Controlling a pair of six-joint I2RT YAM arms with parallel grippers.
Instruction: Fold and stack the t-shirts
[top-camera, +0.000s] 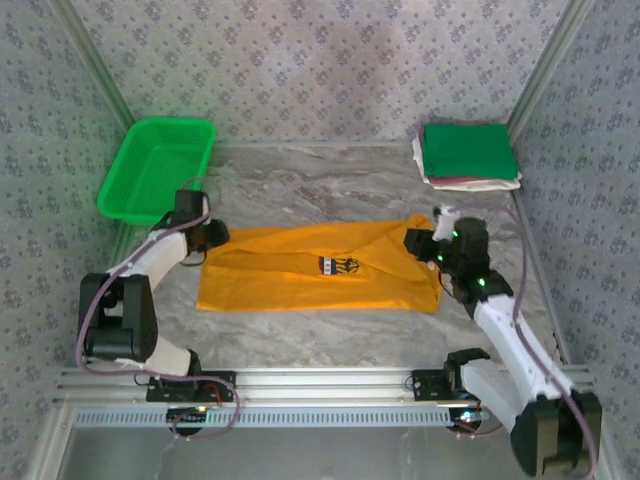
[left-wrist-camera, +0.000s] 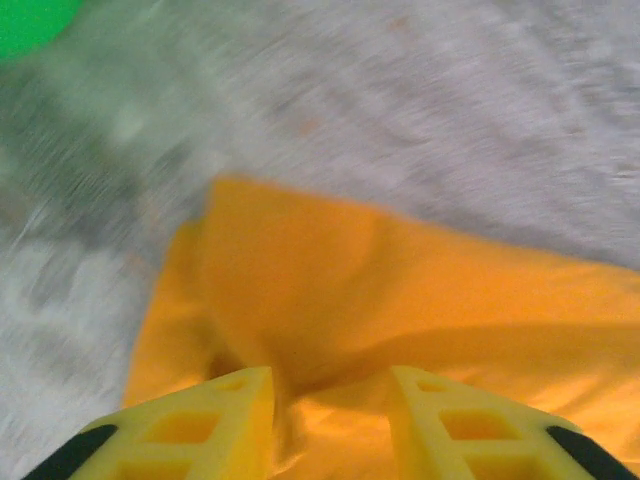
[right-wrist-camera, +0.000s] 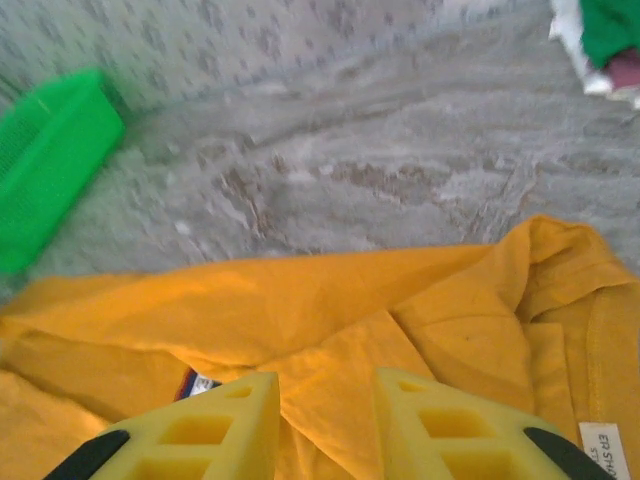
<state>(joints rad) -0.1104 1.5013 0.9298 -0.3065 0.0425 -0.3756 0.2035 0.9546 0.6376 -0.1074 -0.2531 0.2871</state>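
Green mesh basket (top-camera: 155, 168) far left, grey marbled table (top-camera: 300, 190), patterned walls (top-camera: 320, 60)

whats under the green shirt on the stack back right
Under the green shirt the edges of a maroon shirt and a white shirt peek out. Their middles, and anything else between them, are covered.

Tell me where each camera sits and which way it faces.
Top external: above and behind, looking down on the table; both arms show.
Left wrist: over a corner of the orange t-shirt; left gripper at bottom.
Right wrist: looks across the shirt toward the green basket; right gripper at bottom.
Shared: all show the shirt.
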